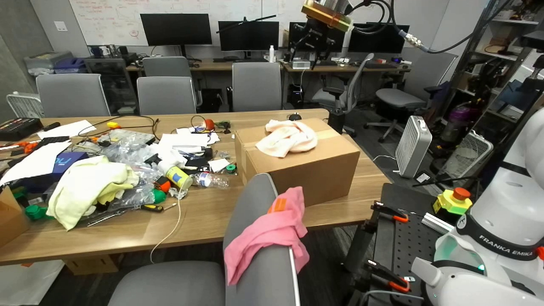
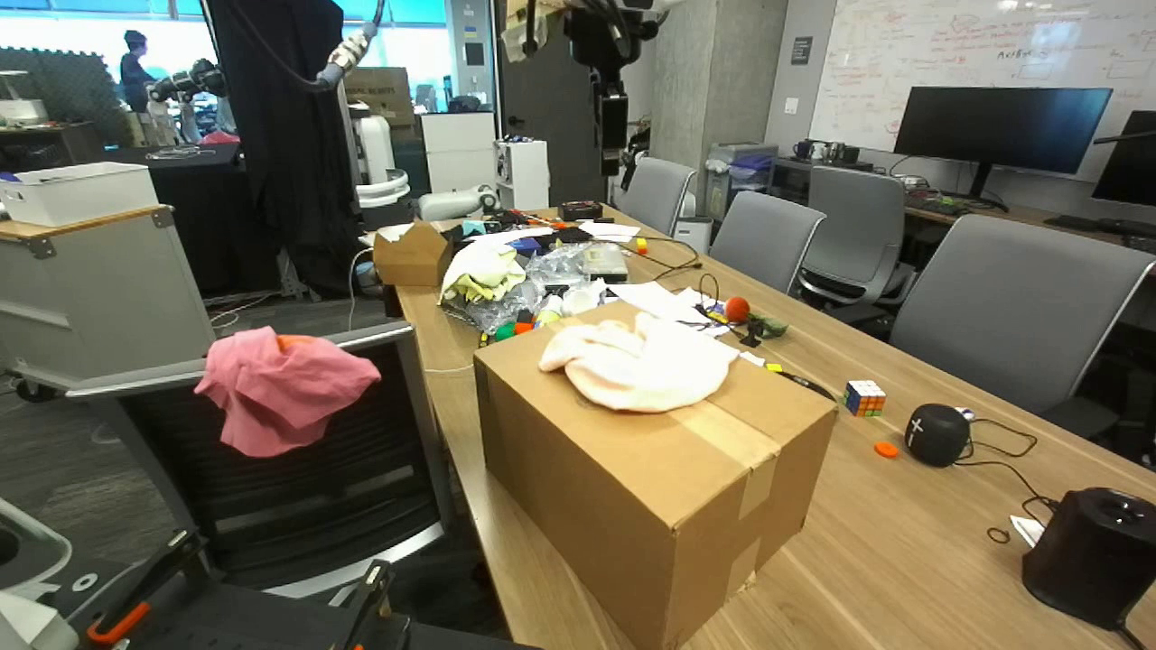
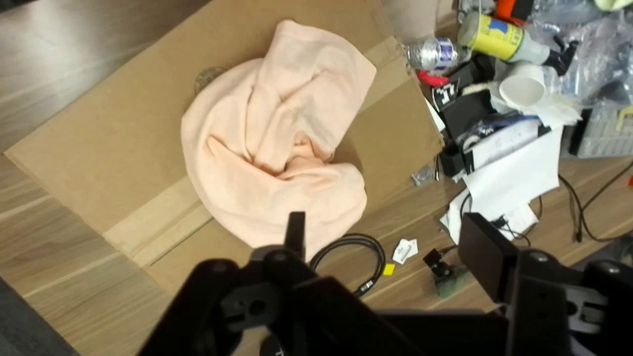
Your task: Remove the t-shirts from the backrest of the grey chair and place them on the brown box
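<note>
In an exterior view, a Rubik's cube [image 2: 865, 398] sits near a black speaker [image 2: 937, 435] on the wooden table [image 2: 903, 560]. A plastic bottle [image 1: 211, 180] lies beside a yellow-labelled container [image 1: 178, 177]. The whiteboard [image 2: 858, 81] bears red handwriting [image 2: 966, 34].

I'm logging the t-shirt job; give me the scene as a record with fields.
claw: open, raised, holding nothing
pink t-shirt: draped over the backrest of the grey chair
peach t-shirt: crumpled on top of the brown box
brown box: closed, on the wooden table
pale yellow cloth: on the table's cluttered part
left to do: the peach t-shirt, it seems
</note>
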Action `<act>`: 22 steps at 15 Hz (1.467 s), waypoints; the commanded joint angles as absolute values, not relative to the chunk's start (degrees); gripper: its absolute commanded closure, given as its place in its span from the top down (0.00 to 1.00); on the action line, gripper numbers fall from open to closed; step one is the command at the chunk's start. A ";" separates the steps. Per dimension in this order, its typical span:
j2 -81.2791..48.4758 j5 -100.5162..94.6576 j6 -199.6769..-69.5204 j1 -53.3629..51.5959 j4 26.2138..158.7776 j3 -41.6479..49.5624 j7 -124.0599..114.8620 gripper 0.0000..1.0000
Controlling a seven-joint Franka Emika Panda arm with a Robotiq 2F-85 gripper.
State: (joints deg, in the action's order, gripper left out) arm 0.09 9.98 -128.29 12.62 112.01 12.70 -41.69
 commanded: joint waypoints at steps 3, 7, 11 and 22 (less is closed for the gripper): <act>3.59 12.71 -119.80 9.45 116.76 9.29 -31.79 1.00; 3.82 11.63 -112.84 5.91 118.99 5.35 -29.28 1.00; 3.24 10.76 -105.73 2.64 120.56 1.96 -25.84 1.00; -2.83 4.79 -91.59 -4.75 121.40 -5.03 -14.38 1.00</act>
State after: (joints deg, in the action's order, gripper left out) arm -0.72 7.47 -95.10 -3.16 123.12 -3.70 -17.72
